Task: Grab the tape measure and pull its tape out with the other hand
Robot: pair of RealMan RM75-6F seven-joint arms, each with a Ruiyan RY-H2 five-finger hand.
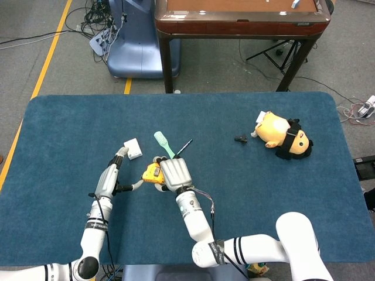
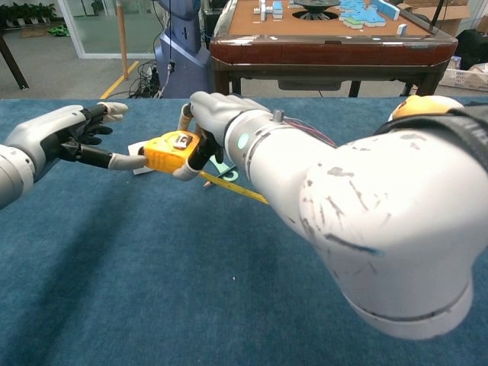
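My right robot hand (image 2: pixel 210 114) is curled around the tape measure (image 2: pixel 169 150), arm reaching forward from low right. My left robot hand (image 2: pixel 57 137) stretches one finger to its left end, other fingers spread.

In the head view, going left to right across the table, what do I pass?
left hand → white block → tape measure → right hand → black clip → plush toy

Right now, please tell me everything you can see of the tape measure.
The tape measure is a compact yellow-orange case, plastic by its look, with a small dark and silver part on its top face. The right hand grips it just above the blue table. One finger of the left hand reaches its left end. A strip of pulled-out yellow tape is clearly visible.
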